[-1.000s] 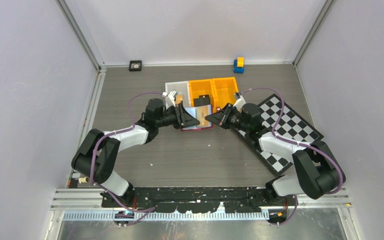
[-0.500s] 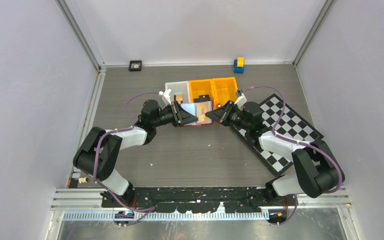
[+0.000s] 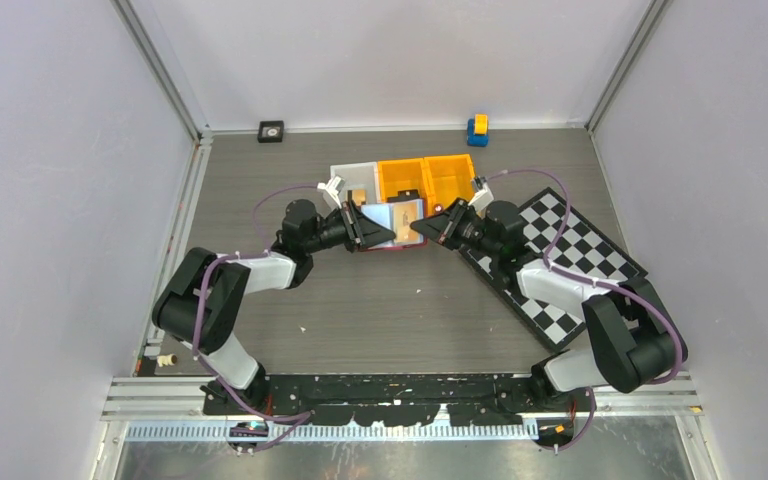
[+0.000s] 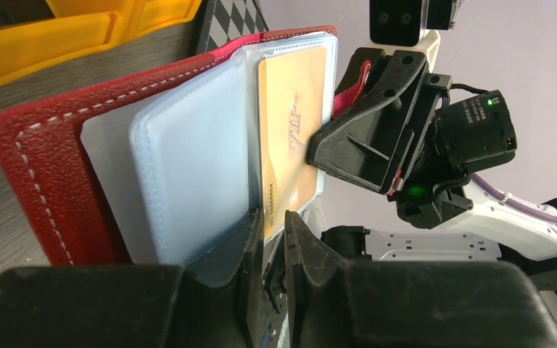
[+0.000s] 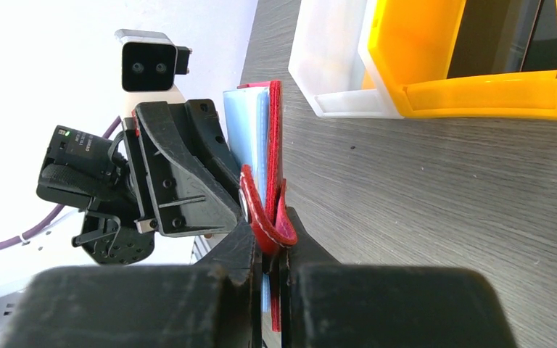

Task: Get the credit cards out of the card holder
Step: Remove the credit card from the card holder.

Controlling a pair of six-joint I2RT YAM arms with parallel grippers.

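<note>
Centrally, the surface (image 3: 360, 310) is crowded at upper middle by orange bins (image 3: 425, 180) and at right by a chequered board (image 3: 580, 250). The card holder (image 4: 58, 145) is held open above it, its red cover clamped by the right pincer (image 5: 267, 246). A thin, stiff, probably slippery credit card (image 4: 294, 123) is about to be pinched at its exposed edge by the left pincer (image 4: 270, 239). The soft sleeve (image 4: 188, 159) may be dragged along.

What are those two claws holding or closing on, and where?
The right gripper clamps the red card holder by its tab edge. The left gripper is closing on the near end of a tan card.
</note>
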